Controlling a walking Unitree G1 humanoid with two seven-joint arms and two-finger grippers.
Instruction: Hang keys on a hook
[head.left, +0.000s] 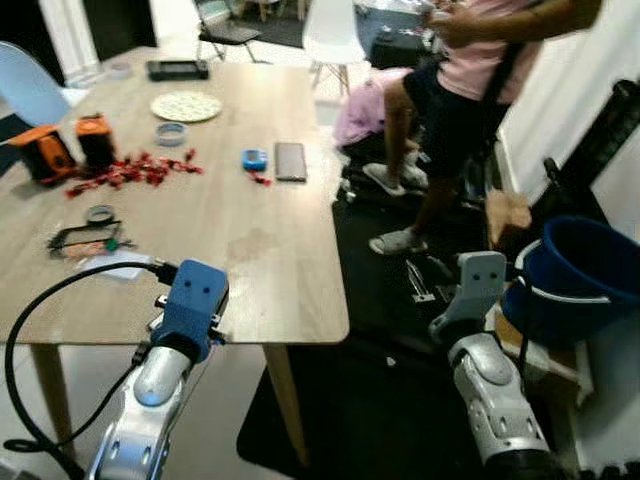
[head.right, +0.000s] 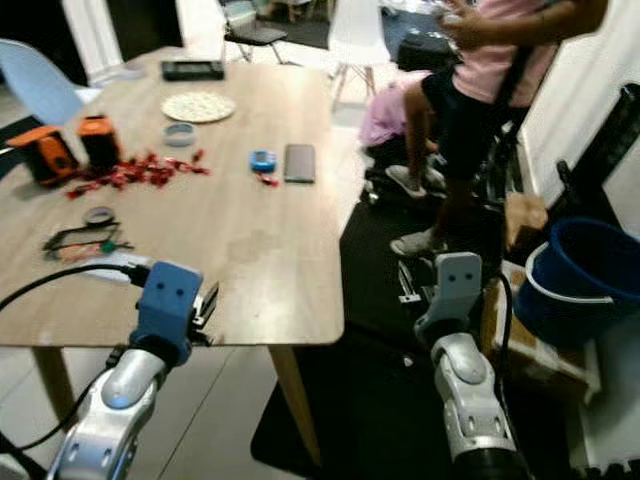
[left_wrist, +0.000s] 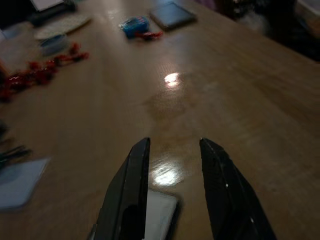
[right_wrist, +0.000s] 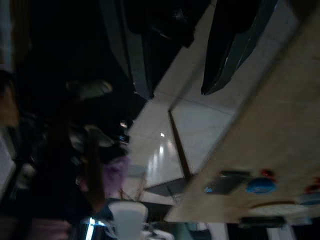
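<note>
A black loop with small green and orange pieces (head.left: 85, 240), possibly the keys, lies on the wooden table (head.left: 260, 250) near its left edge. My left gripper (left_wrist: 173, 145) is open and hovers low over the table's front part, to the right of that loop, with nothing between its fingers. A white card (left_wrist: 157, 212) lies under it. My right gripper (right_wrist: 176, 94) is open and empty, hanging off the table's right side over the dark floor mat (head.left: 380, 400). The right wrist (head.left: 478, 285) is level with the table's front corner.
On the table lie a phone (head.left: 290, 160), a blue tag (head.left: 254, 158), red wrappers (head.left: 130, 172), two orange-and-black devices (head.left: 45, 150), a tape roll (head.left: 171, 133) and a plate (head.left: 186, 106). A person (head.left: 470, 90) stands at the right. A blue bucket (head.left: 585, 275) sits beside my right arm.
</note>
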